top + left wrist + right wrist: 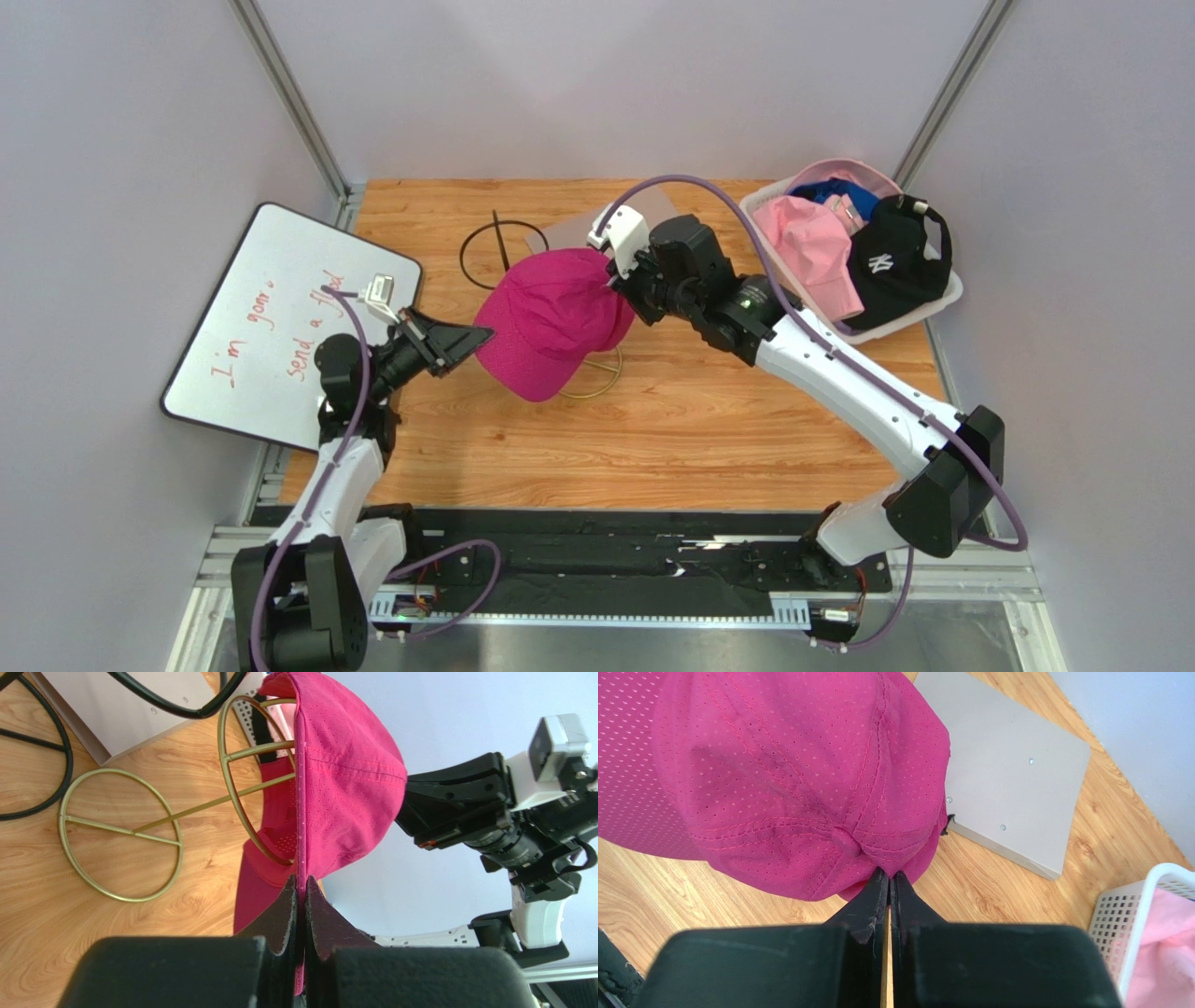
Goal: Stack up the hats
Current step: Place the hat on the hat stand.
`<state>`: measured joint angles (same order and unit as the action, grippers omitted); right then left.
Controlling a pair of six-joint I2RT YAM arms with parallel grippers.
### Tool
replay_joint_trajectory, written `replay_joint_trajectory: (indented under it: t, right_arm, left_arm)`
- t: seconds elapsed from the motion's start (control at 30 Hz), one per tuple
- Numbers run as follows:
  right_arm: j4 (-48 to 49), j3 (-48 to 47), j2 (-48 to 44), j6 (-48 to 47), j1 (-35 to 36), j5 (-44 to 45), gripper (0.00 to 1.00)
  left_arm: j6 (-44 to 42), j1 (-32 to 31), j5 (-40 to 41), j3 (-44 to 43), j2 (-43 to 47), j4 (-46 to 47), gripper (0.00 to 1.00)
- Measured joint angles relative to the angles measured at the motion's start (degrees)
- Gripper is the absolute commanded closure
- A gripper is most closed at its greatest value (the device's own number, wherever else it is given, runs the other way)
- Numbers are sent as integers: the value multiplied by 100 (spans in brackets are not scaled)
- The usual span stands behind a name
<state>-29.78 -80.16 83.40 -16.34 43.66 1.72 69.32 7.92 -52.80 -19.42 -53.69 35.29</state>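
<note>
A magenta baseball cap [554, 319] hangs in the air over the gold wire frame [140, 826], held between both grippers. My left gripper [477, 338] is shut on the cap's brim edge [304, 847]. My right gripper [620, 280] is shut on the top of the cap's crown, next to the button. More hats lie in the white mesh basket [950, 298] at the far right: a pink one [817, 252], a black cap [892, 259] and a blue one [842, 191].
A black wire frame [491, 252] lies behind the cap beside a grey board [1011, 777]. A whiteboard [281, 322] with red writing lies at the left edge. The basket's corner shows in the right wrist view [1120, 917].
</note>
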Motion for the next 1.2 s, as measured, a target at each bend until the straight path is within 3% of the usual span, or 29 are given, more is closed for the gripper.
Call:
replay_joint_trajectory:
  t: [0.2,0.4,0.67,0.83,0.97,1.07,1.2]
  right_arm:
    - [-315,-573,46,-4,68,90,100]
    - [-531,-1423,667,-46,111,256,100]
    - [-664,-1740,1303,-111,136,439,100]
    - [-664,-1735,1322,-92,170,376,85]
    - [-658,-1716,1314,-2,197,271,53]
    - [-584,-1674,1274,57,205,234,42]
    - [-514,-1534,1123,157,229,79,38]
  left_arm:
    - [188,0,-9,-59,-452,341,100]
    - [330,0,28,-59,-798,656,100]
    - [295,0,208,227,-861,737,100]
    - [210,0,278,348,-1029,844,100]
    - [188,0,284,481,-1355,1019,100]
    - [151,0,282,555,-1512,1091,100]
    - [76,0,302,638,-1585,1169,100]
